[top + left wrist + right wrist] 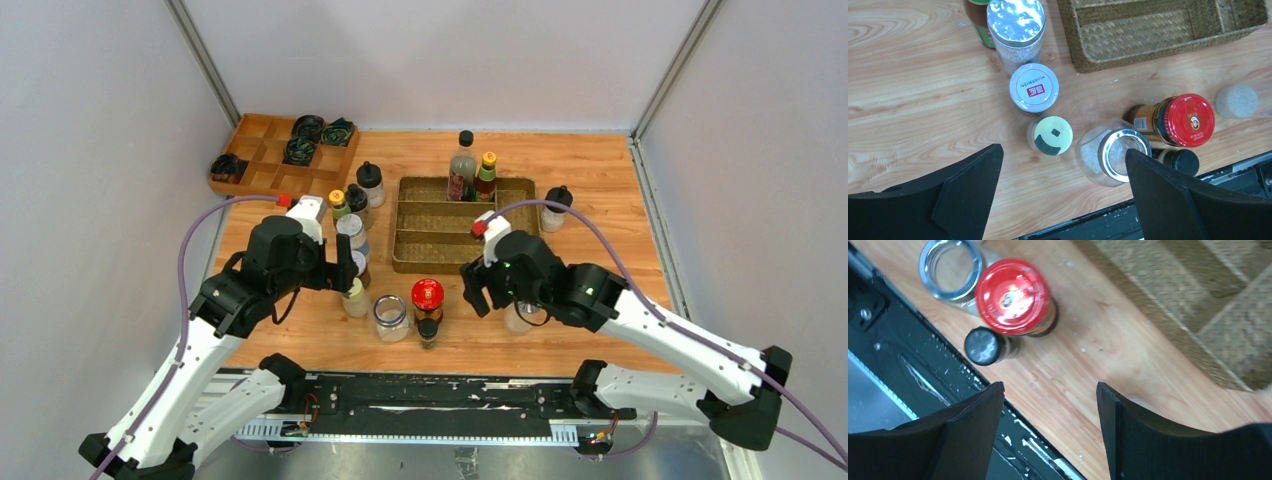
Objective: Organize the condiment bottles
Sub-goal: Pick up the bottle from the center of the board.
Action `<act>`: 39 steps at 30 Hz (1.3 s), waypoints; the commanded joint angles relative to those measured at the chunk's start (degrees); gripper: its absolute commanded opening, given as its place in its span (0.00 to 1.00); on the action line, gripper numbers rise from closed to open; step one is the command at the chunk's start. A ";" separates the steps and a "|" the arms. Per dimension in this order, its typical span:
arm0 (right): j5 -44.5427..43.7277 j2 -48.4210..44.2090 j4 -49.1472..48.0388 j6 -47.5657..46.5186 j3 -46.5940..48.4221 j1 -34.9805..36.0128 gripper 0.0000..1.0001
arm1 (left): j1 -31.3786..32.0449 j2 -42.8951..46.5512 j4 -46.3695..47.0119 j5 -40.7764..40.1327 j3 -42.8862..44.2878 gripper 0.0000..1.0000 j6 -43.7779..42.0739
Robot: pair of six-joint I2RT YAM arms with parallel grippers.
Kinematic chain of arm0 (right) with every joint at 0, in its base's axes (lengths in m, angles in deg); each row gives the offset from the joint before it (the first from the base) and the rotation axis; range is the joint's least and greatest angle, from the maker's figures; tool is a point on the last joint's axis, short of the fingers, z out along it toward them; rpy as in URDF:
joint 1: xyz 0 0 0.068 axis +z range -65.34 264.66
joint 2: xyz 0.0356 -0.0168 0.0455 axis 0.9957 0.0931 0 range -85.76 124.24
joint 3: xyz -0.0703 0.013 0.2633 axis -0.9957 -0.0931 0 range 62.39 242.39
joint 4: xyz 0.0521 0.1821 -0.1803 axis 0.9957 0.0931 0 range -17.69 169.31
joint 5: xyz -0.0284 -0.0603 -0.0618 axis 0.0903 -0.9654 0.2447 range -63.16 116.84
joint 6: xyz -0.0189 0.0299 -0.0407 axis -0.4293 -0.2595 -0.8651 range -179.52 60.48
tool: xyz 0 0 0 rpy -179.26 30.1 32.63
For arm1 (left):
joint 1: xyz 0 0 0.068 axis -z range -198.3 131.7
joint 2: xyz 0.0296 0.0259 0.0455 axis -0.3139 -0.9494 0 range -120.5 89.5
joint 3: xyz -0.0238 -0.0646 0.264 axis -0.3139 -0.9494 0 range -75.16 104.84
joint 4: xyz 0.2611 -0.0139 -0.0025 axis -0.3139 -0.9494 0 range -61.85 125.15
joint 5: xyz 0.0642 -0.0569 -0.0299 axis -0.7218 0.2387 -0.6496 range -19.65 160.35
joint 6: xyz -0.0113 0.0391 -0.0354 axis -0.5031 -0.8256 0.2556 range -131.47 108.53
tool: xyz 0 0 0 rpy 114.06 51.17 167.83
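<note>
Several condiment bottles stand left of the woven tray point(412, 262). My left gripper point(346, 272) is open and empty above them. In the left wrist view it point(1063, 160) hangs over a pale-capped shaker point(1053, 135) and a clear silver-rimmed jar point(1113, 155), beside a red-capped jar point(1190, 120) and a small black-capped bottle point(1182, 161). My right gripper point(478, 290) is open and empty, right of the red-capped jar point(427, 298). In the right wrist view it point(1049, 390) is over bare wood near the red cap point(1012, 296). Two bottles point(462, 165) stand in the tray's back compartment.
A wooden compartment box point(260, 150) with dark coils sits at the back left. A black-capped bottle point(553, 208) stands right of the tray. A clear jar point(518, 318) sits partly under my right arm. The table's front edge point(923, 375) and black rail lie just below both grippers.
</note>
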 commanded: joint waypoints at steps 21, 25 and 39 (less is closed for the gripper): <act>-11.22 23.75 -7.90 0.49 8.73 11.40 0.78 | -0.34 0.27 -0.34 1.97 0.39 0.99 0.18; -12.11 24.59 -9.77 0.96 8.24 10.66 0.78 | -0.34 0.39 -0.36 2.05 -0.01 0.99 0.22; -8.68 27.28 -16.09 3.20 6.76 6.34 0.79 | -0.34 0.42 -0.25 2.36 -0.94 0.99 0.48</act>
